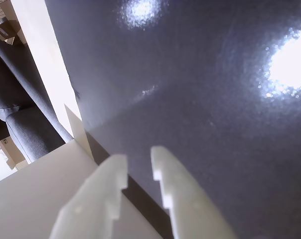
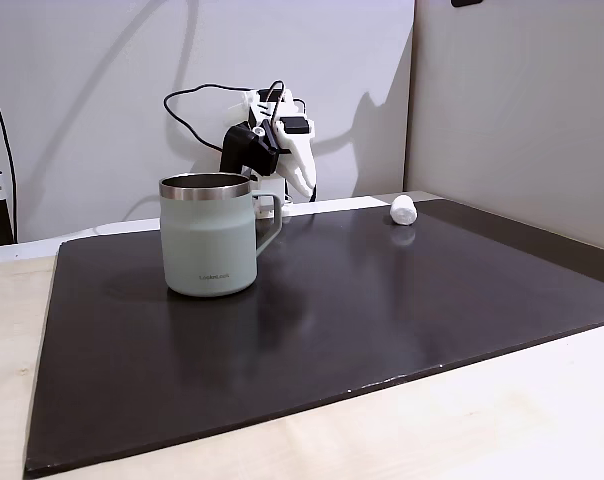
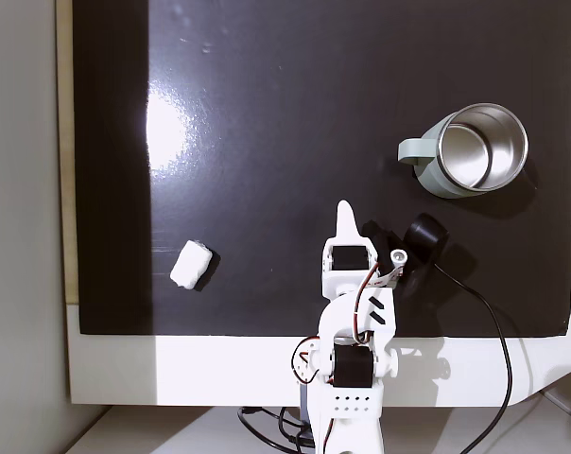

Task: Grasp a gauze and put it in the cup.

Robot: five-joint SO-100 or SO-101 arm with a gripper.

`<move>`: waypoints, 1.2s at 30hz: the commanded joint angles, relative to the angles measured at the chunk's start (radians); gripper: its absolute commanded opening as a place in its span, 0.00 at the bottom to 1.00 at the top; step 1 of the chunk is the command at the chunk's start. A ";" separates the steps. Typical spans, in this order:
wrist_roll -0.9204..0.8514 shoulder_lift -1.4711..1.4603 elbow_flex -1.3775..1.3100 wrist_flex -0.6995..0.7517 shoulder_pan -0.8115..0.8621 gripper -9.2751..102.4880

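Gauze lies on dark mat, near its edge toward arm base, well left of fingers in top-down fixed view; long axis slanted. Fingers slightly parted, empty, above mat. Cup upright, right of fingers, well apart from gauze.

dark glossy mat | pale wooden table | grey wall
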 commanded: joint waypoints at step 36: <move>-0.003 -0.842 -0.969 0.396 -0.377 0.08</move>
